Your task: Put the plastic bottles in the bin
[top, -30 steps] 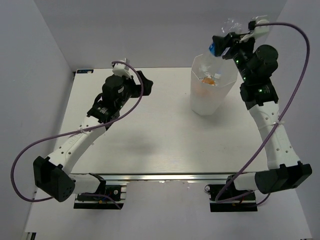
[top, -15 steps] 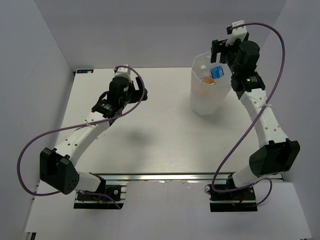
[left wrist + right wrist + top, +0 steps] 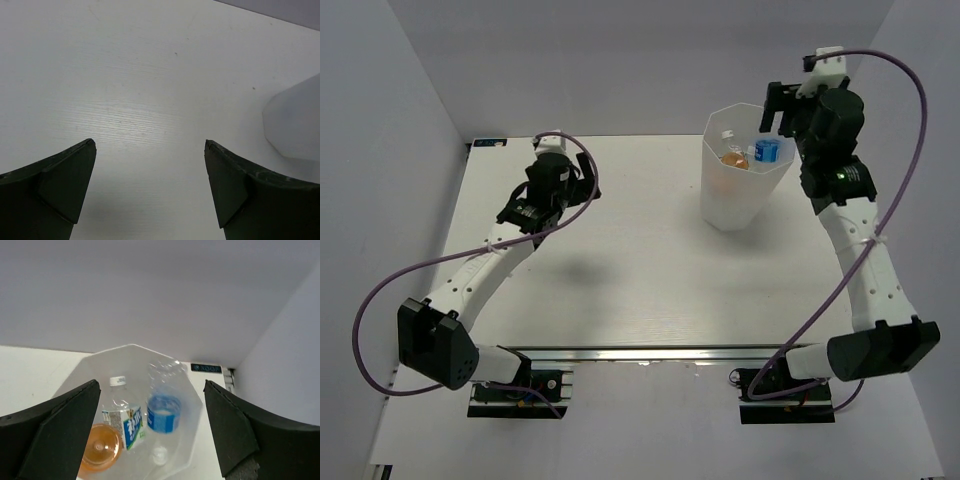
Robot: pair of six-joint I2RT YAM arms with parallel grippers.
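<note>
Currently left gripper [image 3: 150, 147] and right gripper [image 3: 150, 385] both gape empty, plastic bottles [image 3: 164, 412] lying inside the bin [image 3: 740, 205], upper right of the top view; likely light, thin-walled, slippery, so grip mid-body.

- bin [image 3: 740, 205]: milky white, plain, half see-through
- short bottle [image 3: 100, 446]: orange
- bottle with a white cap [image 3: 127, 427]: clear, label green, white and blue
- third bottle [image 3: 163, 415]: clear, blue label
- bench [image 3: 620, 270]: white, faint fine grain
- left gripper [image 3: 149, 144] and right gripper [image 3: 151, 383]: dark, near-black
- cable [image 3: 924, 105]: purple
</note>
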